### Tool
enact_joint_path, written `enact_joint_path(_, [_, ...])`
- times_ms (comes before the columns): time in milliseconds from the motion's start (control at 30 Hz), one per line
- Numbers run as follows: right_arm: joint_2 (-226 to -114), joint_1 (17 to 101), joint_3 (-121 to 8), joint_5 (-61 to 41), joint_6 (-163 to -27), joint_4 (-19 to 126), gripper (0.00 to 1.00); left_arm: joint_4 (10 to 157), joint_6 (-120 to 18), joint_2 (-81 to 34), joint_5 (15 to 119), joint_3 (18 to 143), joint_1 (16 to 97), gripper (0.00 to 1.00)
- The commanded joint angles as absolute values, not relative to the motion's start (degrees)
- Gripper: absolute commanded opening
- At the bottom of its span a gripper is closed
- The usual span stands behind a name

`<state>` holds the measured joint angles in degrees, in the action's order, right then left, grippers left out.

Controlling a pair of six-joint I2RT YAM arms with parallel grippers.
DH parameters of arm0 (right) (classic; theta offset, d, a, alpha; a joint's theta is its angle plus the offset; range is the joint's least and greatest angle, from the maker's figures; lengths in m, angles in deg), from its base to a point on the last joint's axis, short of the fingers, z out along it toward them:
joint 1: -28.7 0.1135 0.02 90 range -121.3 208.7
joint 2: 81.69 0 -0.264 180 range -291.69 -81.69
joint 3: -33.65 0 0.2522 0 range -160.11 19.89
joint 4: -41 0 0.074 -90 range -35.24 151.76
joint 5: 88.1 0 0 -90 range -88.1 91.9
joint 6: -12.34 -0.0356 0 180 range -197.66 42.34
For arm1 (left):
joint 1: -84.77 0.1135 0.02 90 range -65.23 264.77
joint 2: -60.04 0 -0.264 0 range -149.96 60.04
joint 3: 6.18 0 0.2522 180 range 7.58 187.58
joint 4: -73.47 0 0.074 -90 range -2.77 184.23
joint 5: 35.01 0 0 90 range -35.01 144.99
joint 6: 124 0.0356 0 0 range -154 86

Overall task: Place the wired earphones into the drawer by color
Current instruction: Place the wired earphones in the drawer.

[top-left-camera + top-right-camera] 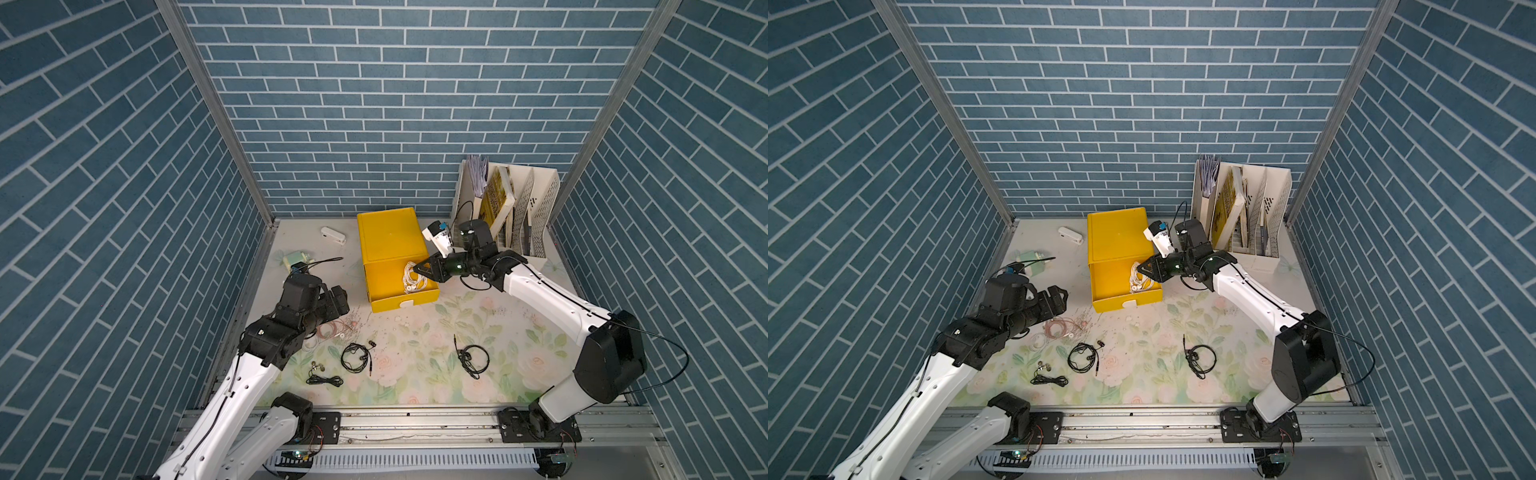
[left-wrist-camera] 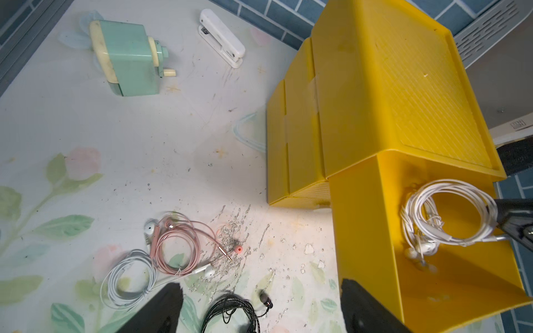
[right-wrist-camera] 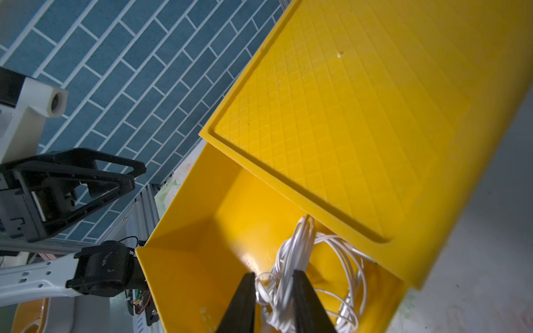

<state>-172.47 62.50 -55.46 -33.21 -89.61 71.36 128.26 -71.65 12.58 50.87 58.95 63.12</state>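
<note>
At the middle of both top views, against the back wall, stands the yellow cabinet [image 1: 388,237], its top drawer [image 1: 405,302] pulled out toward the near edge. My right hand [image 1: 417,271] reaches into that drawer from the right of the frame. On the right wrist view its fingers [image 3: 243,297] stand a little apart. Strands of the white earphones [image 3: 300,259] run between them, bunched tight and pinched. Another white set lies on the drawer floor, partly tucked under the cabinet's top.

My left hand [image 1: 338,297] hovers at the left of the frame, released wide, with nothing between its fingers on the left wrist view. From above, its arm hides part of a third white set [image 1: 309,345] on the desk [image 1: 424,370]. The left wrist view shows that third white set [image 2: 129,284] whole, overlapping the pink set [image 2: 178,248].

Three black sets [image 1: 356,357] lie apart along the lower part of the frame. One of them is cut off by the edge of the left wrist view. Whatever sits beneath the open drawer is hidden from above.
</note>
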Motion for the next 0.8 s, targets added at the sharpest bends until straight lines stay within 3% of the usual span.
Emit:
enact_joint_path(0, [-172.76, 61.92, -55.23, -32.42, -88.65, 72.94, 0.33, 129.54, -73.37, 12.59, 47.71, 59.51, 63.67, 0.92])
enact_joint_path(133, [-171.81, 61.32, -56.42, -31.13, -88.41, 74.23, 0.43, 131.24, -74.44, 12.82, 45.46, 60.05, 64.6, 1.0])
enact_joint_path(367, [-169.83, 61.19, -60.24, -30.71, -87.15, 77.0, 0.69, 133.56, -77.66, 13.12, 43.82, 57.85, 69.28, 1.0])
enact_joint_path(600, [-169.85, 61.19, -61.63, -30.97, -87.81, 77.74, 0.7, 130.32, -81.48, 14.12, 50.24, 49.78, 79.72, 1.0])
enact_joint_path(767, [-170.11, 61.21, -61.96, -30.3, -88.65, 78.64, 0.64, 127.85, -84.09, 14.93, 50.82, 44.63, 81.32, 1.0])
